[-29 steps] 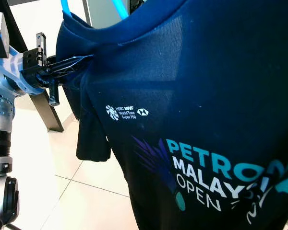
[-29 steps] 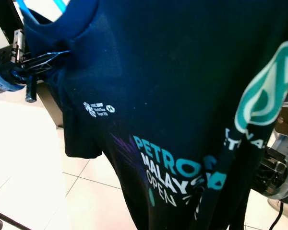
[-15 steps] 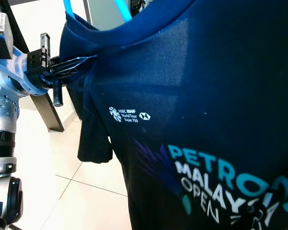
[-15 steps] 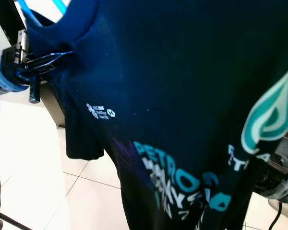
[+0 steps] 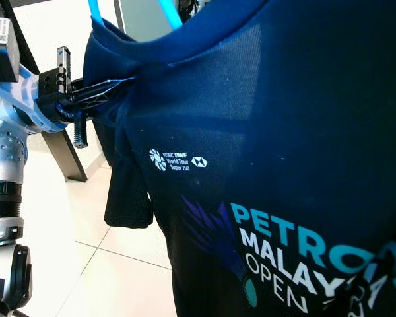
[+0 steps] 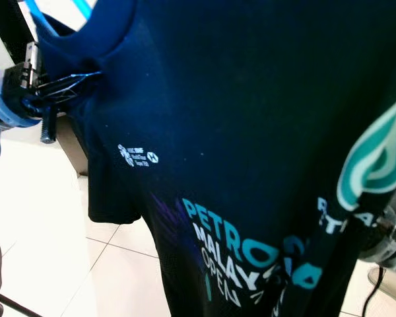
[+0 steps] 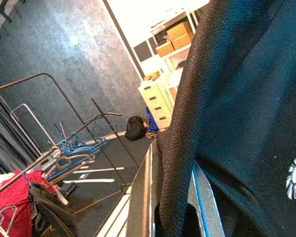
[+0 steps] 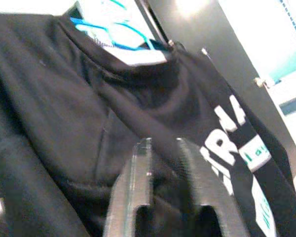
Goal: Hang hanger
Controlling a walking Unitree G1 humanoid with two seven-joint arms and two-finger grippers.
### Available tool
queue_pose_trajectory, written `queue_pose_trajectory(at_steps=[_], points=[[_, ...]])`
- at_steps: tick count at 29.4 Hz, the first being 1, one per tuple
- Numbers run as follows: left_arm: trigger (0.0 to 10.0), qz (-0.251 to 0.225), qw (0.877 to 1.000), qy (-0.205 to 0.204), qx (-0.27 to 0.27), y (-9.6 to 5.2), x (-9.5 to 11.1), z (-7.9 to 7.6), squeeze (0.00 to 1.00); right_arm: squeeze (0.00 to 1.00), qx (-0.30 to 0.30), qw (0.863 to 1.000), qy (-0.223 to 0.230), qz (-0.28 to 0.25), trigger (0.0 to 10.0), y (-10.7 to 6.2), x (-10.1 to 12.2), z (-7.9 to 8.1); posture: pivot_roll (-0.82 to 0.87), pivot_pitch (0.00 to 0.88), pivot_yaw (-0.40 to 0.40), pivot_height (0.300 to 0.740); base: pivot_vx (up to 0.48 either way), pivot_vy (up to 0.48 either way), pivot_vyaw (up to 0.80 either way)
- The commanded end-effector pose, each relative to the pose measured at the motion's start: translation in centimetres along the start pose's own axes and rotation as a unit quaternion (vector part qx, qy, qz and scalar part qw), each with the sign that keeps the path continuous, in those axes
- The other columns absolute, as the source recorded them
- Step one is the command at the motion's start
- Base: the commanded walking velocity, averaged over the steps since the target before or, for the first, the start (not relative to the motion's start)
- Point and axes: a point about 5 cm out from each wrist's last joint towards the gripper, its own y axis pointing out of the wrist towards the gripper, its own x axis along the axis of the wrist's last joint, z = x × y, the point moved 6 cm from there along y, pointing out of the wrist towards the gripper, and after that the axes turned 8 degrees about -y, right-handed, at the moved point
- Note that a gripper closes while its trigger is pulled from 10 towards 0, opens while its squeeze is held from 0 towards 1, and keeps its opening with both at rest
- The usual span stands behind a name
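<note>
Hanging close before the head camera: a dark navy shirt (image 5: 270, 132) with white and teal lettering, draped on a bright blue hanger (image 5: 168, 12) whose arms are poking out of the neck opening at the top. Pinching the shirt's shoulder seam, at the left edge of the cloth: the left hand (image 5: 96, 92), its black fingers (image 7: 143, 207) closing narrowly on a fold of the dark mesh fabric. Dangling below that grip: a short sleeve (image 5: 127, 198), above pale floor tiles (image 5: 99, 264). Leaning behind the left arm: a dark slanted post (image 5: 59, 145). Pressing into the shirt's lower right side: the right hand (image 8: 163, 158), fingers (image 8: 138, 187) nearly together, though whether actually gripping cloth, cannot tell. Standing in the background of the left wrist view: a clothes rack (image 7: 49, 158) carrying spare hangers and a red garment (image 7: 12, 197).
</note>
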Motion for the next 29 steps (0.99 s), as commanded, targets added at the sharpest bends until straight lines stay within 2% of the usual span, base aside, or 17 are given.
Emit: queue_pose_trajectory(at_steps=[1,7,9,10,12,13,14,15,16,19,29], points=[[10.0,-0.013,1.0,-0.006,0.003,0.0,0.1,-0.1,0.0,1.0,0.034,0.999,-0.01,-0.014,10.0,0.8,0.7,1.1,-0.08,0.035,0.037,0.74,0.0,0.0,0.0],[10.0,-0.016,1.0,-0.007,0.001,0.2,0.1,-0.1,0.0,1.0,0.057,0.998,-0.004,-0.015,10.0,1.4,0.6,1.7,-0.08,0.035,0.037,0.74,0.0,0.0,0.0],[10.0,-0.02,1.0,-0.009,-0.002,0.4,0.1,-0.2,0.0,1.0,0.048,0.999,0.009,-0.003,10.0,1.9,-0.7,1.3,-0.08,0.035,0.037,0.74,0.0,0.0,0.0],[10.0,-0.02,1.0,-0.009,-0.002,0.4,0.1,-0.2,0.0,1.0,0.048,0.999,0.009,-0.003,10.0,1.9,-0.7,1.3,-0.08,0.035,0.037,0.74,0.0,0.0,0.0],[10.0,-0.024,1.0,-0.01,-0.004,0.6,0.1,-0.3,0.0,1.0,0.033,0.999,0.027,0.027,10.0,2.3,-2.8,0.7,-0.08,0.036,0.038,0.74,0.0,0.0,0.0],[10.0,-0.024,1.0,-0.01,-0.004,0.6,0.1,-0.3,0.0,1.0,0.033,0.999,0.027,0.027,10.0,2.3,-2.8,0.7,-0.08,0.036,0.038,0.74,0.0,0.0,0.0],[10.0,-0.025,1.0,-0.01,-0.004,0.7,0.1,-0.3,0.0,0.06,0.03,0.998,0.038,0.05,10.0,2.5,-4.0,0.7,-0.08,0.037,0.037,0.74,0.0,0.0,0.0],[10.0,-0.025,1.0,-0.01,-0.004,0.7,0.1,-0.3,0.0,0.06,0.03,0.998,0.038,0.05,10.0,2.5,-4.0,0.7,-0.08,0.037,0.037,0.74,0.0,0.0,0.0],[10.0,-0.027,1.0,-0.01,-0.005,0.8,0.2,-0.3,0.0,0.0,0.034,0.996,0.053,0.063,10.0,2.6,-5.0,0.8,-0.08,0.037,0.037,0.74,0.0,0.0,0.0],[10.0,-0.029,1.0,-0.009,-0.006,0.9,0.3,-0.4,0.0,0.0,0.046,0.994,0.076,0.069,10.0,2.7,-5.7,1.3,-0.08,0.037,0.037,0.74,0.0,0.0,0.0],[10.0,-0.033,0.999,-0.01,-0.008,1.1,0.3,-0.4,0.0,0.0,0.067,0.993,0.091,0.039,10.0,2.7,-4.7,2.0,-0.08,0.037,0.039,0.74,0.0,0.0,0.0]])
